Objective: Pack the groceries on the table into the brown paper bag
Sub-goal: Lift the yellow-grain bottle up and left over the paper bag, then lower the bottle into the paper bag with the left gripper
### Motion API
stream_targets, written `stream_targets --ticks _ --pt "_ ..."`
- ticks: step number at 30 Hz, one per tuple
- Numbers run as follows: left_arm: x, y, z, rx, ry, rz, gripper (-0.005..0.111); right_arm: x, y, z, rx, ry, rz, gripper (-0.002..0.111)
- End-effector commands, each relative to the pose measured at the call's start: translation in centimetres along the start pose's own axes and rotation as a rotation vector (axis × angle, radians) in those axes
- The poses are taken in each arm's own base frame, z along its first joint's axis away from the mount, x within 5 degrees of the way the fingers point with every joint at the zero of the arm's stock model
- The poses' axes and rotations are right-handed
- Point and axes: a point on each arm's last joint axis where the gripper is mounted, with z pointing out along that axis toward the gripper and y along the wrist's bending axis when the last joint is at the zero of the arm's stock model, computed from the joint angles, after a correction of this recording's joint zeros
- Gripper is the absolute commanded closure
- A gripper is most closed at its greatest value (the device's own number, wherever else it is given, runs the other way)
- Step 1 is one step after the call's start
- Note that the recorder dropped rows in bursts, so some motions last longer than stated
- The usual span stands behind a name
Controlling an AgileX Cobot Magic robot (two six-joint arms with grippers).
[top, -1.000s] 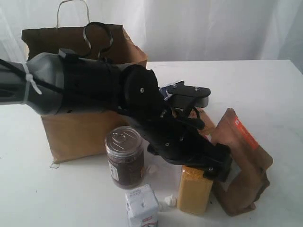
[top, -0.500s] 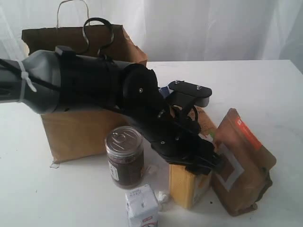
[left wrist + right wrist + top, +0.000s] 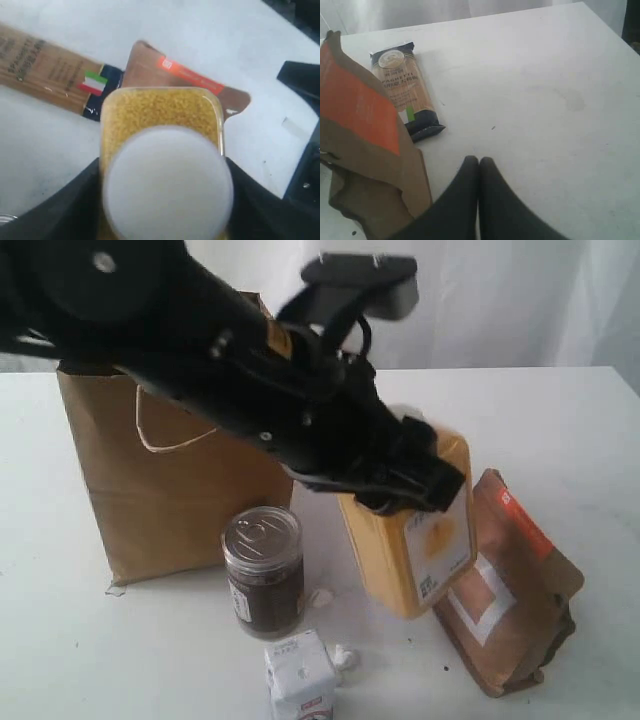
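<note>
My left gripper point(image 3: 412, 483) is shut on the yellow-grain bottle point(image 3: 420, 555), gripping it just under its white cap point(image 3: 167, 182) and holding it tilted above the table point(image 3: 580, 440). The black fingers point(image 3: 75, 202) press on both sides of the bottle. The brown paper bag point(image 3: 170, 490) stands at the back left, partly hidden by the arm. In front are the dark silver-topped jar point(image 3: 263, 570) and the white carton point(image 3: 300, 680). The brown orange-labelled pouch point(image 3: 510, 590) leans at the right. The spaghetti packet point(image 3: 407, 95) lies flat behind it. My right gripper point(image 3: 479, 162) is shut and empty beside the pouch point(image 3: 365, 130).
Small white lumps point(image 3: 322, 597) lie on the table between the jar and the carton. A white curtain point(image 3: 500, 300) closes off the back. One cord handle point(image 3: 165, 435) of the bag hangs down its front.
My left gripper closed on the yellow-grain bottle and lifted it off the table, up and slightly back. The arm rose with it and now covers the bag's top.
</note>
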Motion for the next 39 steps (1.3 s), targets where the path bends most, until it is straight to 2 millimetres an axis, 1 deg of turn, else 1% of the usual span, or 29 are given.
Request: stream_targets --ticks 1,4,6,8,10,13,17,23,32,34,35,38,39 --pt "-1.3 -1.1 -5.0 0.025 -0.167 0.031 0.107 0.0 0.0 0.0 -0.002 -0.012 -0.002 0.108" --pt "-1.7 -1.4 -7.4 0.008 -0.25 0.089 0.107 0.0 0.0 0.0 -0.002 -0.012 -0.002 0.108" --pt "-2.0 -1.3 -9.0 -0.033 -0.317 0.141 0.107 0.0 0.0 0.0 -0.002 -0.012 -0.002 0.108" --pt "-2.2 -1.2 -10.2 -0.07 -0.368 0.182 0.107 0.0 0.0 0.0 -0.002 -0.012 -0.002 0.108" --pt "-2.3 -0.6 -11.4 -0.113 -0.407 0.198 0.107 0.0 0.0 0.0 -0.002 -0.012 -0.002 0.108" --pt "-2.5 0.8 -12.6 -0.175 -0.435 0.184 0.107 0.0 0.0 0.0 -0.002 -0.012 -0.002 0.108" --pt "-2.7 3.0 -13.3 -0.262 -0.46 0.155 0.107 0.0 0.0 0.0 -0.002 -0.012 -0.002 0.108" --pt "-3.6 4.8 -14.4 -0.345 -0.571 0.14 0.107 0.0 0.0 0.0 -0.002 -0.012 -0.002 0.108" --pt "-4.4 4.9 -15.1 -0.369 -0.671 0.167 0.107 0.0 0.0 0.0 -0.002 -0.012 -0.002 0.108" --pt "-4.5 5.6 -15.5 -0.418 -0.695 0.193 0.107 0.0 0.0 0.0 -0.002 -0.012 -0.002 0.108" --pt "-4.5 6.5 -15.7 -0.45 -0.688 0.177 0.107 0.0 0.0 0.0 -0.002 -0.012 -0.002 0.108" --pt "-4.3 8.4 -15.2 -0.501 -0.635 0.141 0.107 0.0 0.0 0.0 -0.002 -0.012 -0.002 0.108" --pt "-4.3 8.8 -14.6 -0.506 -0.62 0.135 0.107 0.0 0.0 0.0 -0.002 -0.012 -0.002 0.108"
